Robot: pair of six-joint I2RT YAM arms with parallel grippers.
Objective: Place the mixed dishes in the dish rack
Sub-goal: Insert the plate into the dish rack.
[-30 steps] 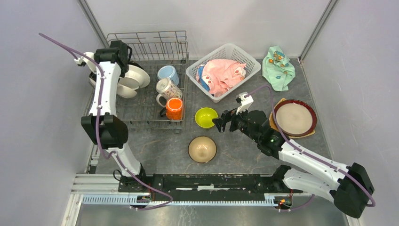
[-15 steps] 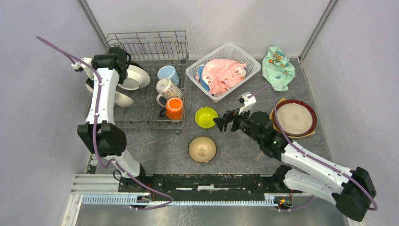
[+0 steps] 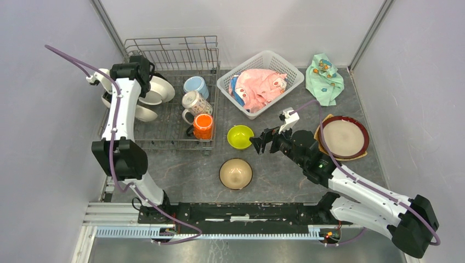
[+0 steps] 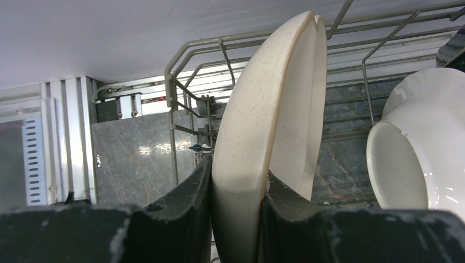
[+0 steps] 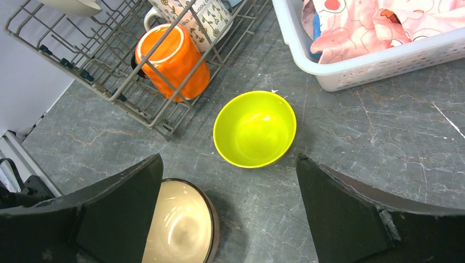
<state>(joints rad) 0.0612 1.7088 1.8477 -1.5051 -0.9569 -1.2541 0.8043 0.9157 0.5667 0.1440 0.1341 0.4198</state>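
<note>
1. The table (image 3: 181, 175) is a grey marbled slab boxed in by pale grey walls; the dish rack (image 3: 170, 53) sits at its far left, a white lattice basket (image 3: 285, 66) with a pink cloth (image 3: 257, 87) at far centre, and a mint-green cloth (image 3: 324, 76) in the far right corner.
2. In the rack lie a light-blue mug (image 3: 196, 86), a patterned mug (image 3: 196, 102) and an orange mug (image 3: 203, 126), with white dishes (image 3: 159, 90) to their left; on the bare slab are the lime-green bowl (image 3: 240, 137), the tan bowl (image 3: 236, 173) nearer the bases, and a red-rimmed plate (image 3: 342, 137) at the right.
3. Against a second ago, the left wrist has shifted back towards the bases and slightly left, and pale rims now show left of its forearm; the right arm has barely moved; both bowls lie where they were.
4. The left arm reaches up over the rack; its left gripper (image 4: 237, 175) is clamped on a cream plate (image 4: 257, 126) held on edge above the wires.
5. The right arm stretches low towards centre; the right gripper (image 5: 227, 161) hovers spread wide just beside the lime-green bowl, holding nothing.
</note>
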